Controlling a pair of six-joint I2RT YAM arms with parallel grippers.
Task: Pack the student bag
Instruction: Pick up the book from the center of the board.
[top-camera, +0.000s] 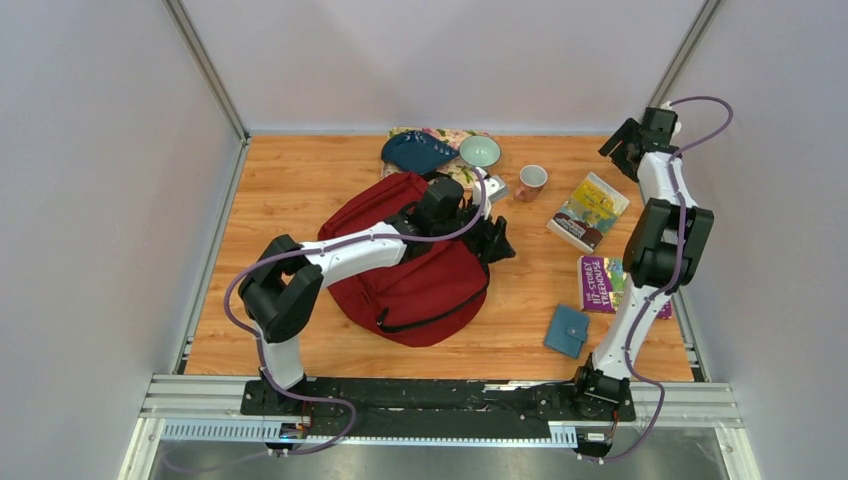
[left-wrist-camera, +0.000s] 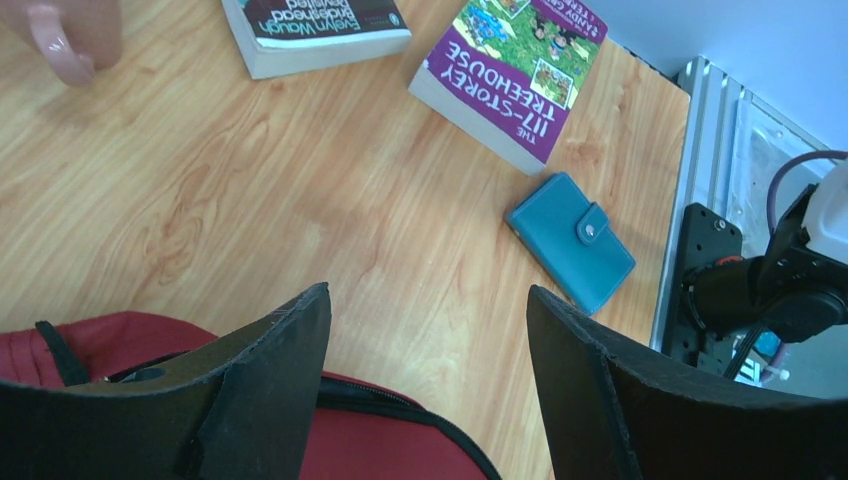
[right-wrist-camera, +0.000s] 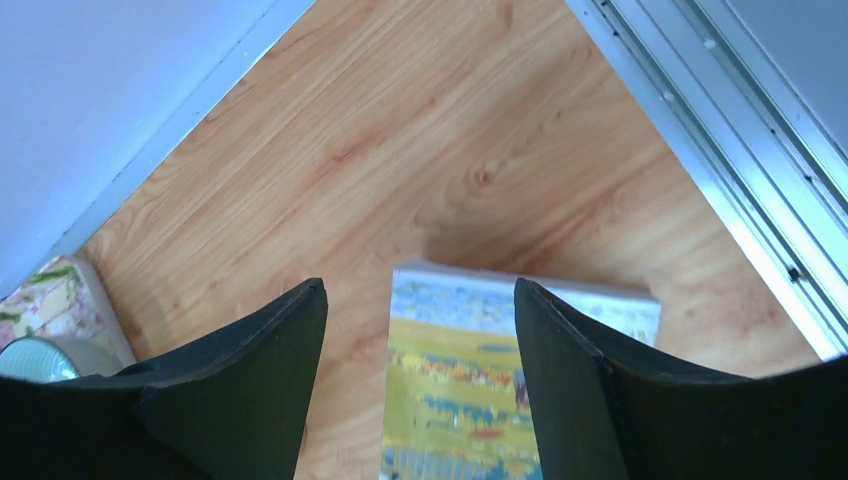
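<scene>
The student bag (top-camera: 420, 285), a large dark red backpack with black zips, lies in the middle of the table. My left gripper (top-camera: 503, 245) is open and empty at the bag's right edge. In the left wrist view the open fingers (left-wrist-camera: 428, 295) hang over the bag's red fabric (left-wrist-camera: 380, 445) and black zip, with bare wood between the tips. My right gripper (top-camera: 613, 150) is open and empty, raised at the back right. In the right wrist view it (right-wrist-camera: 420, 285) looks down on a yellow book (right-wrist-camera: 455, 400).
The yellow book (top-camera: 588, 210), a purple book (top-camera: 603, 283) and a blue wallet (top-camera: 566, 330) lie right of the bag. A pink mug (top-camera: 531, 180), a pale bowl (top-camera: 480, 151), a dark blue item (top-camera: 417, 152) and floral cloth (top-camera: 440, 133) are behind it.
</scene>
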